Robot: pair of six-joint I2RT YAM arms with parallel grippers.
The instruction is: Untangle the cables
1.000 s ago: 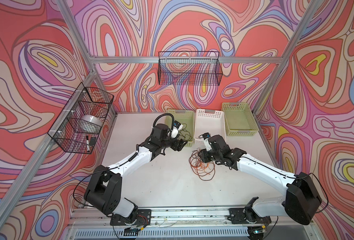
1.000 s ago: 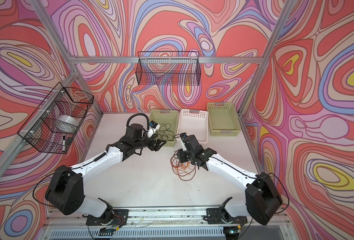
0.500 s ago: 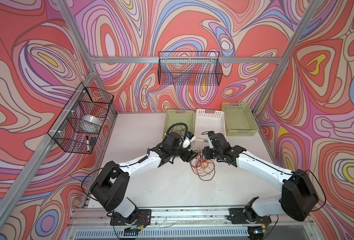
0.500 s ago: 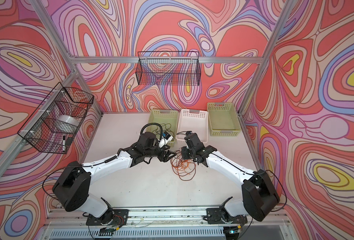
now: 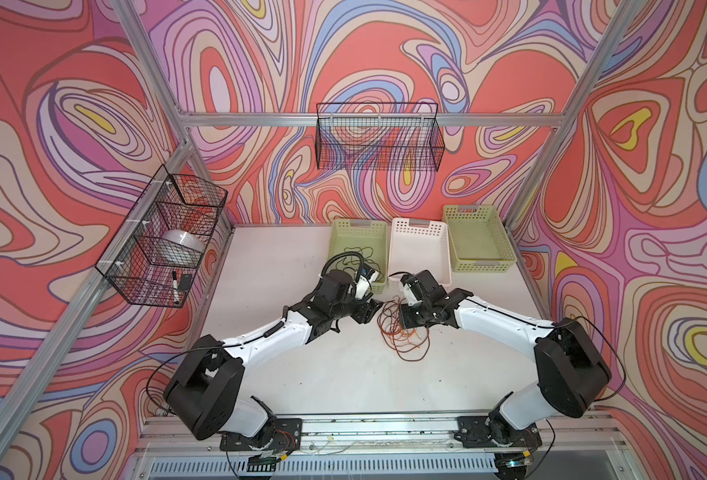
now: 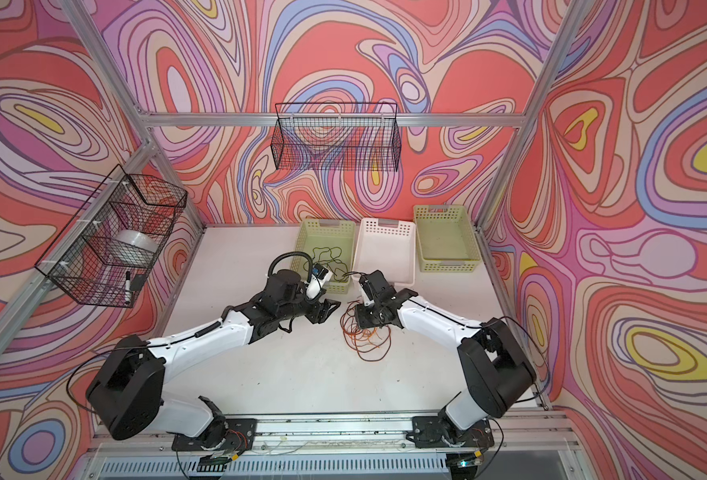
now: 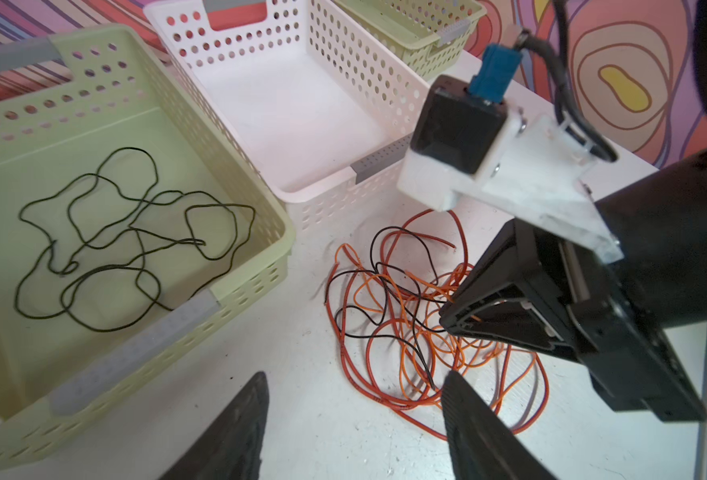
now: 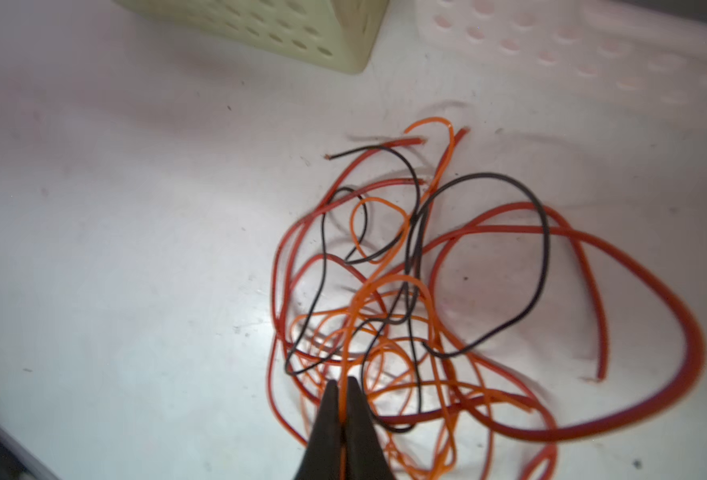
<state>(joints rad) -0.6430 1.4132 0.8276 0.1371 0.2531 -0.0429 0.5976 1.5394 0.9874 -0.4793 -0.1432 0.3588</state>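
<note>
The right tool [image 8: 340, 388] was clenched on an orange cable [image 8: 403, 276] among the tangled cables [image 7: 401, 316] on the surface [image 7: 302, 415]; the left tool [image 7: 354, 378] hovered released nearby.

The cables [image 8: 385, 320] and right fingers [image 8: 329, 432] run past the view's edge.

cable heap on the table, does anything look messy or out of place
The thin orange, red and black cables lie knotted in one heap on the white table, while a dark green-black cable lies apart inside the pale green basket.
</note>
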